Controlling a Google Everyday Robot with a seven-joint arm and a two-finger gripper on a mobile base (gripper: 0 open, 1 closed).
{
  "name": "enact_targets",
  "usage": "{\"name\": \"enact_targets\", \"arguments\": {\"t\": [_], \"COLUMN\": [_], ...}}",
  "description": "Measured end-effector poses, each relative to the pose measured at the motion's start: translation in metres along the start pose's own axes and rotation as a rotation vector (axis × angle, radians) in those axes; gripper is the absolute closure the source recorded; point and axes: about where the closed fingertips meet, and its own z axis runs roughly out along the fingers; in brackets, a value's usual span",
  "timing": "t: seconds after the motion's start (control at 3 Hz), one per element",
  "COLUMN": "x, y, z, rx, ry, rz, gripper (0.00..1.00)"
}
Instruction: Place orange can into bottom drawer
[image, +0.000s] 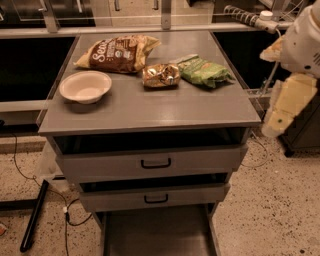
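The orange can (161, 75), a small crumpled gold-and-brown foil packet, lies on the grey cabinet top (150, 110), toward the back middle. The bottom drawer (155, 232) is pulled out at the foot of the cabinet, and its flat grey floor is bare where it shows. My gripper (277, 122) hangs in the air off the cabinet's right side, pointing down. It is well to the right of the packet and lower in the picture. Nothing shows in it.
A large brown-and-yellow chip bag (117, 52) lies behind and left of the packet. A green bag (202, 71) lies to its right and a white bowl (85, 86) at the left. The two upper drawers (155, 162) stand slightly ajar. Cables and a black bar (32, 222) lie on the floor at the left.
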Motion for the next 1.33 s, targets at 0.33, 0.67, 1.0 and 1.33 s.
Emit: {"name": "enact_targets", "arguments": {"t": [0.33, 0.67, 1.0, 1.33], "x": [-0.016, -0.041, -0.066, -0.066], "y": [-0.038, -0.077, -0.105, -0.105], "z": [0.01, 0.018, 0.03, 0.03], "rx": [0.031, 0.076, 0.094, 0.094], "ry": [-0.093, -0.2, -0.314, -0.314], "rz": [-0.042, -0.105, -0.145, -0.145], "gripper": [0.0, 0.0, 0.0, 0.0]}}
